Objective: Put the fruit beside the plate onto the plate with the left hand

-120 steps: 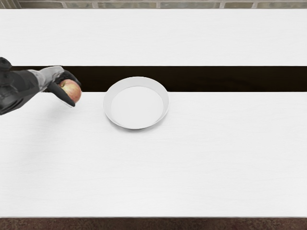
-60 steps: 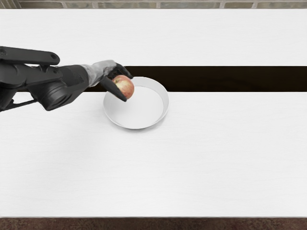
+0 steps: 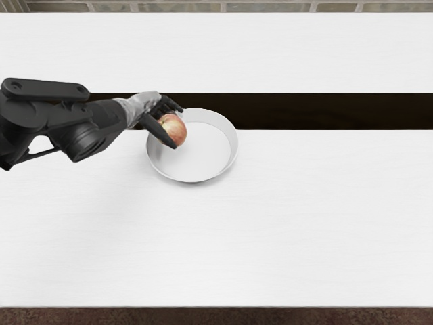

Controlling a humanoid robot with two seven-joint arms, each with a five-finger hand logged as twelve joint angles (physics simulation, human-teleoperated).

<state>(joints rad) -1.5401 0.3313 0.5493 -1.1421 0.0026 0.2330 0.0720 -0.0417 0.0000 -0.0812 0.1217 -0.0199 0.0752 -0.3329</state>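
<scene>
1. While the apple (image 3: 174,128) was well left of the plate (image 3: 233,145) a second ago and over its left rim half a second ago, it is now a bit lower, inside the plate's left part and just within the rim.
2. I can't tell if the apple is touching the plate floor or just above it. No clear gap or contact shadow.
3. The left robot hand (image 3: 154,112) is still closed round the apple. The thumb (image 3: 157,130) crosses its near-left side and the other fingers (image 3: 169,105) curl over the far top. No release yet.
4. My read is that transport is done and the descent is almost finished. What's left is to set it down, open the fingers and back out.
5. Edges: the apple is close to the left rim, not centred. It's round, so it could roll on release, but the raised rim should catch it. The thumb is right at the rim and may clip it when opening.
6. The plate's far edge overhangs the dark gap (image 3: 325,112) between the benches, so avoid pushing the plate that way.
7. Room: the rest of the plate is bare to the right. The bench (image 3: 270,223) is open to the left and near side, so retreating up and left along the arm's own line looks clean.
8. The right arm is not in view.
</scene>
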